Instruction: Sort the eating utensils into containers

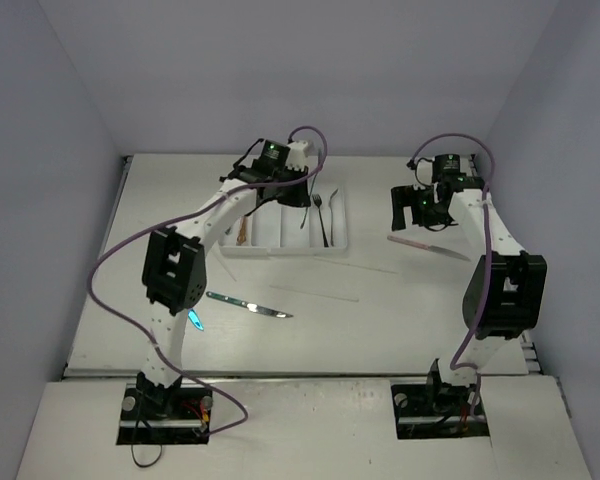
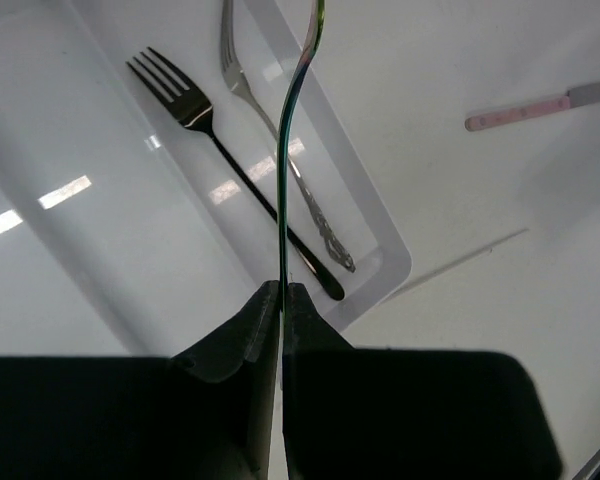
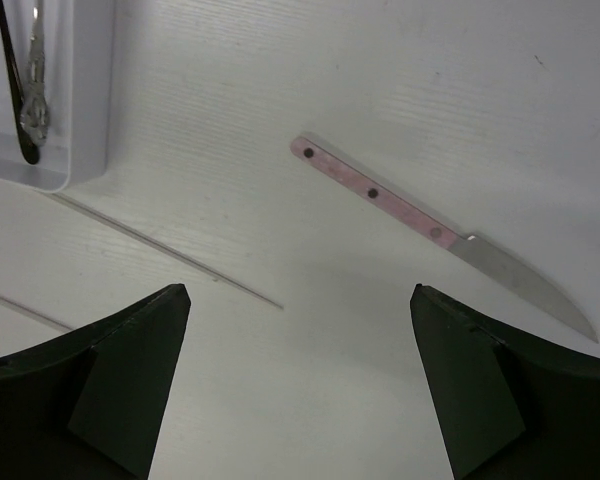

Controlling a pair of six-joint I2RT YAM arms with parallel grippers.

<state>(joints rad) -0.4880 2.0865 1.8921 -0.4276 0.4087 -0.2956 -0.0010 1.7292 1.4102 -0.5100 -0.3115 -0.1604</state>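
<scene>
Utensils, going L to R: a small blue-green glint [image 1: 195,320] lies on the table [image 1: 400,330] just beside the L arm's lower link, too small to name. Next to it a blue-handled knife [image 1: 248,304] lies flat, well in front of the tray.

The white cutlery tray [image 1: 300,249] sits mid-table toward the back wall, w/ its long compartments running front to back. A brownish piece [image 1: 242,232] shows in the leftmost compartment, half behind the arm. The rightmost one holds a black fork [image 2: 185,100] and a silver fork [image 2: 325,225] side by side, w/ handle ends near the tray's front R corner. Thin pale sticks [image 1: 315,293] lie on the table off that corner, clear of the rim.

L gripper [image 2: 282,290] hangs over the tray, jaws pressed together, pinching an iridescent utensil [image 2: 285,180] partway along. It's seen edge-on as a thin green-purple line curving at the far tip, over the tray's R side. Can't tell if it touches the tray.

Btwn tray and R arm the table is open. A pink-handled knife [image 3: 420,220] lies flat there, blade pointing R, apart from tray and sticks. R gripper [image 3: 300,295] hovers above the table near the knife's handle, fingers [image 3: 130,370] spread wide, w/ nothing held and nothing touched. Bare table runs from the knife to the front edge, and the side wall is close on the R.
</scene>
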